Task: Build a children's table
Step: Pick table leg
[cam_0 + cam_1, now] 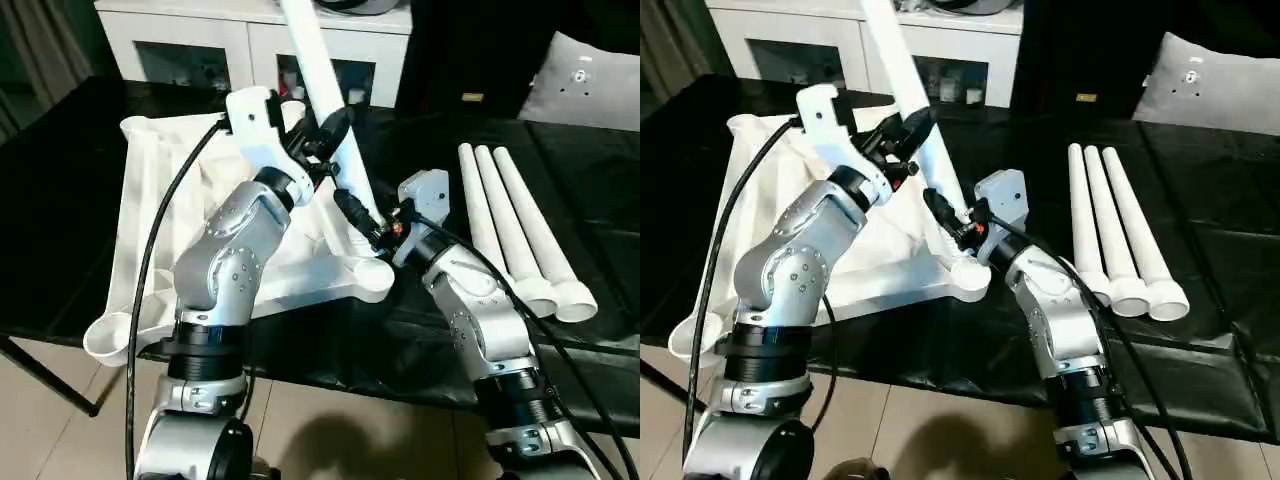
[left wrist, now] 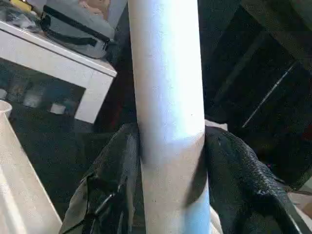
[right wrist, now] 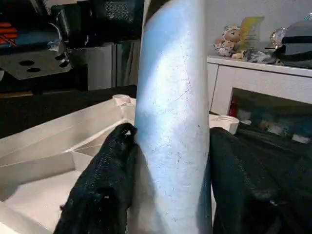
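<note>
Now, your left pincer (image 1: 318, 138) is clamped on the long round tapered white plastic leg (image 1: 322, 75) about midway up its shaft; in the left wrist view one black finger (image 2: 112, 190) presses each flank. Your right pincer (image 1: 368, 228) grips the same leg lower down, close to its foot, and one of its black fingers (image 3: 105, 185) hugs the shaft in the right wrist view.

Between the two grips the leg stands tilted, its top leaning toward eleven o'clock and its foot at the corner socket (image 1: 372, 274) of the white plastic tabletop (image 1: 150, 200), which lies ribbed side up on the black-covered counter (image 1: 60, 200). Whether the foot is already seated in the socket, you cannot tell from here.

By my reading you are fitting the first leg. The next move calls for bringing the leg square to the socket, then pressing or twisting it home with both grips firm.

At three o'clock of the tabletop, three more white tapered legs (image 1: 515, 230) lie side by side, waiting.
</note>
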